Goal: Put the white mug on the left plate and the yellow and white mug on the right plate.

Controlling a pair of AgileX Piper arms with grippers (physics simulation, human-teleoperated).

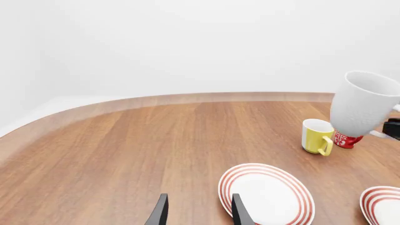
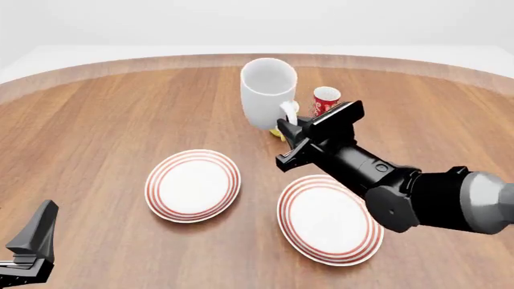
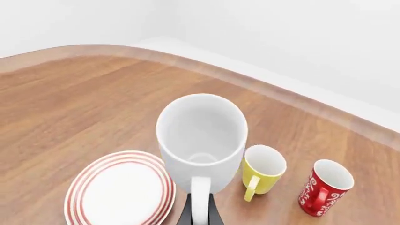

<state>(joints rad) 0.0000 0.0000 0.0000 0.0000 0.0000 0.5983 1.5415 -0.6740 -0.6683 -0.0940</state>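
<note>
Gripping the white mug (image 2: 268,91) by its handle, the right claw (image 2: 287,125) holds it above the counter (image 2: 96,132); the left claw (image 1: 196,213) is open. No readable writing shows.

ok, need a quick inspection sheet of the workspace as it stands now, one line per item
Surface: wooden table, curved far edge.
Job's things: white mug lifted clear of the table, held by its handle; yellow and white mug upright on the table, mostly hidden behind it in the front view; left plate and right plate both bare.
Clutter: red patterned cup, upright, beside the yellow and white mug.
Grippers: right gripper jaws closed on the white mug's handle; left gripper jaws open, holding nothing, near the left plate.
Cables: nothing seen.
Surroundings: plain white backdrop.
</note>
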